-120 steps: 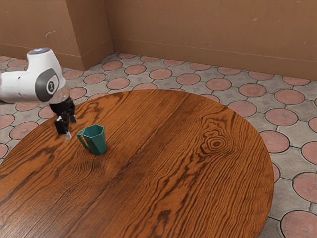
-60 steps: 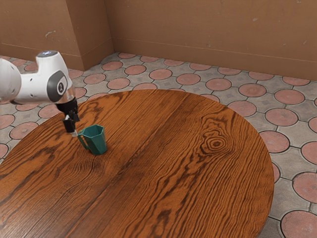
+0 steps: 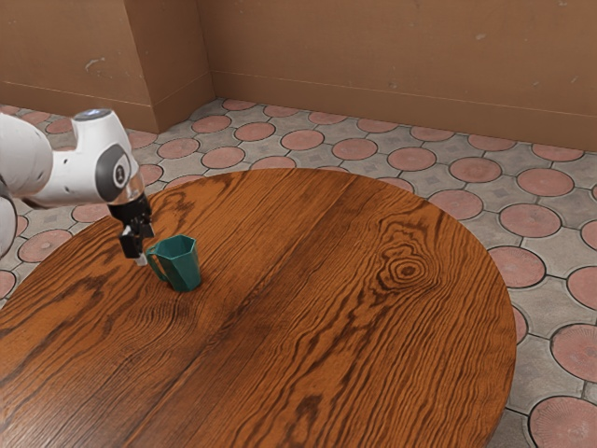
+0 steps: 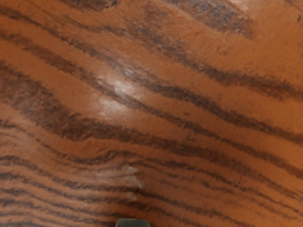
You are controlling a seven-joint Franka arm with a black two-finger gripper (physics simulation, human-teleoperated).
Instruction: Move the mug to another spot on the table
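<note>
A teal mug (image 3: 177, 261) stands upright on the round wooden table (image 3: 326, 299), near its edge at the exterior view's left, with its handle turned toward the front left. My black gripper (image 3: 133, 246) hangs low over the table, right beside the mug's handle side and close to its rim. Whether it touches the mug cannot be made out. Wood grain of the table (image 4: 151, 94) lies just under my hand in the wrist view, and a small dark edge (image 4: 132, 222) shows at that view's lower border.
The table's wide top stretches toward the exterior view's right and front. Its rim runs close behind my gripper. A tiled floor (image 3: 448, 168) and brown walls surround the table.
My arm has swung toward the exterior view's right and come down a little, bringing the gripper from a short gap away to right beside the mug. The mug has stayed put.
</note>
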